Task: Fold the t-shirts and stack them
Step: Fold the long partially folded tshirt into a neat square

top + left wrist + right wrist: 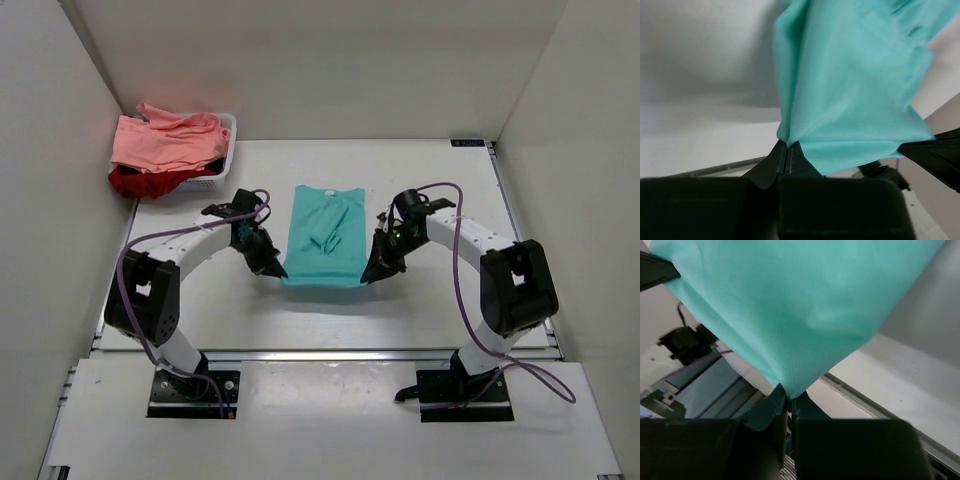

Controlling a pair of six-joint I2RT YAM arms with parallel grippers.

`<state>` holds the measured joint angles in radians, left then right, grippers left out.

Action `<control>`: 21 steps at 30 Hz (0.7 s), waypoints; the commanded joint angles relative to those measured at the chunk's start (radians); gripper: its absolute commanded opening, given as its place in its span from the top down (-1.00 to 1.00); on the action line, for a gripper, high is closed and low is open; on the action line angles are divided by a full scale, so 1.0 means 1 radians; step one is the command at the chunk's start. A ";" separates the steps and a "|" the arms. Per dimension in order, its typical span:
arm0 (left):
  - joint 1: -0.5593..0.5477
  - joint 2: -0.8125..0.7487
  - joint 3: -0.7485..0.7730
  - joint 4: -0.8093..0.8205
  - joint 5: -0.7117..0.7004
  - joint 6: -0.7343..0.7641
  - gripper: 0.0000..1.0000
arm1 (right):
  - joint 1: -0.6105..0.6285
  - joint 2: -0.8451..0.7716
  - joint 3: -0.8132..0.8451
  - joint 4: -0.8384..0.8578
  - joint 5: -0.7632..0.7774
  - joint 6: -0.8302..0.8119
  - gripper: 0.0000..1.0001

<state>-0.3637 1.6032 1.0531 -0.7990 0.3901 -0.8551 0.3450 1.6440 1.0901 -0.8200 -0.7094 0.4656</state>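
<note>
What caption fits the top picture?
Left end effector and right end effector hold the teal t-shirt by near corners; pink t-shirt and dark red t-shirt wait in a white basket.

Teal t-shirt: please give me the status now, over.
Left claw shut on teal t-shirt, near left corner. Right claw shut on near right corner. Pink shirt and red shirt at basket, far left.

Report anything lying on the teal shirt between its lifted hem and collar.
Nothing else visible does. The left claw and right claw pinch near corners of the teal shirt; only its own folded sleeves lie there.
</note>
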 commanded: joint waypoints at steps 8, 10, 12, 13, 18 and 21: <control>0.112 0.400 0.644 -0.045 0.047 -0.094 1.00 | -0.156 0.440 0.782 -0.324 -0.048 -0.131 1.00; 0.129 0.533 0.953 -0.078 0.033 -0.113 0.86 | -0.188 0.628 1.018 -0.360 -0.067 -0.089 0.99; 0.147 0.679 1.193 -0.094 0.027 -0.142 0.16 | -0.202 0.785 1.372 -0.349 -0.096 -0.033 0.77; 0.158 0.760 1.332 -0.094 0.020 -0.163 -0.25 | -0.221 0.889 1.459 -0.334 -0.096 0.026 0.49; 0.169 0.905 1.487 -0.049 0.082 -0.237 -0.44 | -0.238 0.970 1.621 -0.225 -0.070 0.095 -0.20; 0.158 0.842 1.383 -0.020 0.061 -0.173 -0.44 | -0.207 0.936 1.599 -0.241 0.069 -0.002 -0.28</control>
<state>-0.1867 2.5191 2.4783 -0.8185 0.4351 -1.0439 0.0998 2.6457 2.6831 -1.0695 -0.7219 0.5098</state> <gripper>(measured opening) 0.721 0.638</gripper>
